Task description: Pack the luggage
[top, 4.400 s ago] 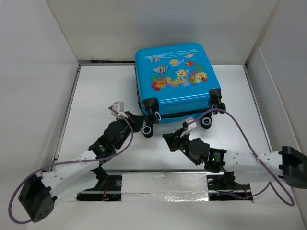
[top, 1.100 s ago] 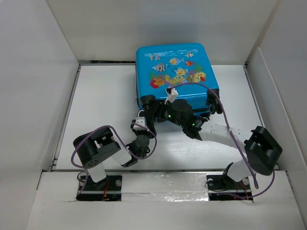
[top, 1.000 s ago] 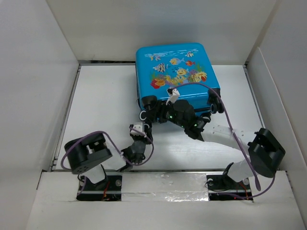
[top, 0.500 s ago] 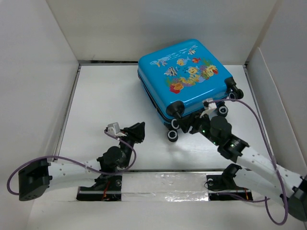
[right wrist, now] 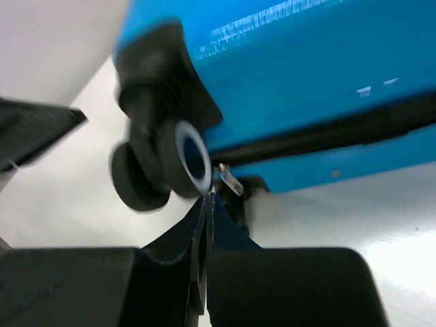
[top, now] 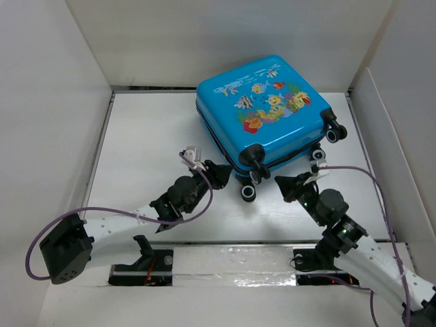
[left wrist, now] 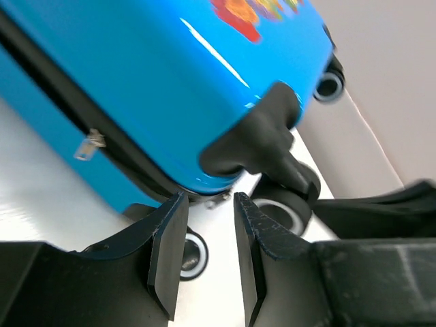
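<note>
The luggage (top: pixel 266 109) is a bright blue hard-shell suitcase with a fish print. It lies flat and closed at the back centre of the table, turned at an angle, with its black wheels toward the arms. My left gripper (top: pixel 219 174) is open at the near-left wheel corner. In the left wrist view its fingers (left wrist: pixel 168 259) stand a little apart with nothing between them, just below the luggage (left wrist: pixel 136 82) and a wheel (left wrist: pixel 286 211). My right gripper (top: pixel 285 184) sits shut in front of the near edge. Its tips (right wrist: pixel 208 199) point at a wheel (right wrist: pixel 184 167) and a zip pull (right wrist: pixel 229 180), holding nothing.
White walls (top: pixel 54 102) close in the white table (top: pixel 150 136) on the left, back and right. Purple cables (top: pixel 361 180) loop from both arms. A silver taped strip (top: pixel 231 262) runs along the near edge between the arm bases.
The left gripper has moved forward and right to the suitcase's near-left wheels. The right gripper has moved to the right and is shut, as before. The suitcase has stayed put.
</note>
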You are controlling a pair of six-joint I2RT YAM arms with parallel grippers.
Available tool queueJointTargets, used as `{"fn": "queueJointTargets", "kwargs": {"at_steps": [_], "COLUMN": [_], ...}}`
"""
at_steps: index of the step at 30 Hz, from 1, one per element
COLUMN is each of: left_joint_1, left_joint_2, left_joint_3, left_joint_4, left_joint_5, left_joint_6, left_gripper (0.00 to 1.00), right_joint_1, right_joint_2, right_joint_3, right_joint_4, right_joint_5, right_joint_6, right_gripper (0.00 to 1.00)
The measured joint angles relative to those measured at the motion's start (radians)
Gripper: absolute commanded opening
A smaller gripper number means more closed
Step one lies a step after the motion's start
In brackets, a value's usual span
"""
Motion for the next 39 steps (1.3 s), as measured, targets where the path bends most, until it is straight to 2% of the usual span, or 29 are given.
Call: {"fn": "queueJointTargets", "kwargs": {"at_steps": [3, 5, 7, 13, 20, 29, 36, 39], "left_joint_1": [0.026, 0.050, 0.074, 0.093, 0.100, 0.101, 0.101, 0.101], "left_joint_2": [0.036, 0.061, 0.090, 0.145, 0.146, 0.154, 0.159, 0.162], "left_joint_3": [0.041, 0.073, 0.110, 0.154, 0.154, 0.154, 0.155, 0.156], "left_joint_4": [-0.033, -0.057, -0.076, -0.104, -0.117, -0.117, -0.116, -0.116], "left_joint_5": [0.116, 0.183, 0.252, 0.401, 0.454, 0.478, 0.488, 0.491], "left_joint_6": [0.000, 0.000, 0.000, 0.000, 0.000, -0.001, -0.003, -0.004], "left_gripper": [0.30, 0.30, 0.30, 0.30, 0.29, 0.29, 0.29, 0.29], "right_joint_1": [0.001, 0.003, 0.006, 0.034, 0.043, 0.053, 0.055, 0.056], "right_joint_2": [0.029, 0.111, 0.218, 0.553, 0.718, 0.800, 0.857, 0.883], "right_joint_3": [-0.163, -0.227, -0.243, -0.228, -0.177, -0.151, -0.142, -0.141], "right_joint_4": [0.171, 0.276, 0.380, 0.733, 0.909, 0.922, 0.961, 0.999], "right_joint_5": [-0.016, -0.017, -0.012, -0.008, -0.001, 0.050, 0.076, 0.085], "right_joint_6": [0.007, 0.006, -0.004, -0.053, -0.092, -0.105, -0.099, -0.099], "right_gripper": [0.00, 0.17, 0.26, 0.39, 0.40, 0.38, 0.33, 0.26]}}
